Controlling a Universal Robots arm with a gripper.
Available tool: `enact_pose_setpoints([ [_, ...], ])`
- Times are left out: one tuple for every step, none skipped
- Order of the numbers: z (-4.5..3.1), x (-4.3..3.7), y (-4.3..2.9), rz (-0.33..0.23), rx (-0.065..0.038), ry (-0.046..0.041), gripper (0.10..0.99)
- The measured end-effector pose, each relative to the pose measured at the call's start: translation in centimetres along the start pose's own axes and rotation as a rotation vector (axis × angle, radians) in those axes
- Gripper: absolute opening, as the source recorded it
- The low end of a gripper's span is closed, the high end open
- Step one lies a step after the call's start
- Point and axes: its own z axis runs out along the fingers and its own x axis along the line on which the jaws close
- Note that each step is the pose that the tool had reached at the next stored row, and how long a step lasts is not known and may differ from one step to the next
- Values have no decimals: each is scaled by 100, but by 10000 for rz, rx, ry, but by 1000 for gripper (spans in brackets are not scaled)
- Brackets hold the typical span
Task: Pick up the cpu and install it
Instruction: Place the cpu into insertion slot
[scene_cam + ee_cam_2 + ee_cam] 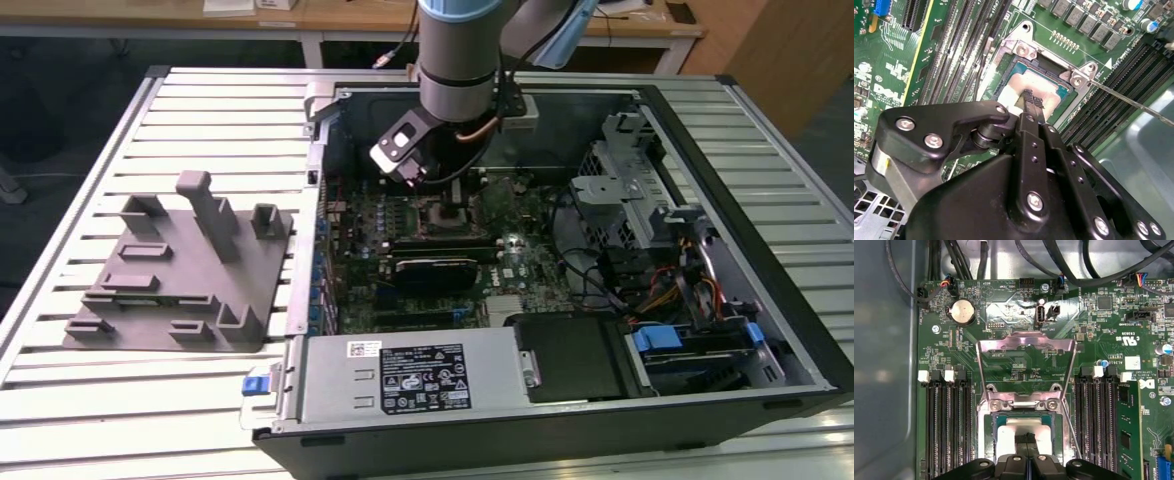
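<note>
Well, the end effector [1032,103] hangs pinched together over the cpu [1016,84], case [767,215] on slatted table [214,115].

Stands nearly upright in the exterior view as a single arm [458,50], a silver-grey tube with pale blue joint caps, entering at the top edge and pointing straight down. Carries at the wrist [461,105] a black bracket [404,145] angled toward the exterior view's left. Ends in a black gripper [1032,100], wide in the body, fastened with silver screws [1034,201], with linkage bars [939,130] spreading to either side in both wrist views. Keeps the two fingers [1021,466] pressed side by side, with only a hairline seam between them. Aims the ribbed fingertips [1035,103] down at the cpu [1016,85]; touching or just above, cannot tell.
</note>
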Motion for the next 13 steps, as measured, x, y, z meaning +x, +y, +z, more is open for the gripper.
enact_pose_setpoints([
  [-23,-2,0,-1,10,-16,106],
  [-51,-3,0,-1,13,-22,106],
  [-78,-2,2,-1,10,-17,106],
  [-112,-2,3,-1,13,-22,106],
  [-147,-2,5,-1,12,-21,106],
  [-186,-2,7,-2,11,-21,106],
  [-230,-1,9,-1,9,-21,106],
  [-267,-1,11,-2,7,-23,106],
  [-311,0,14,-3,1,-20,106],
  [-349,0,15,-2,-1,-22,106],
  [-384,1,17,-2,-5,-21,106],
  [-414,1,18,-1,-8,-22,106],
  [-440,2,20,-2,-11,-22,106],
])
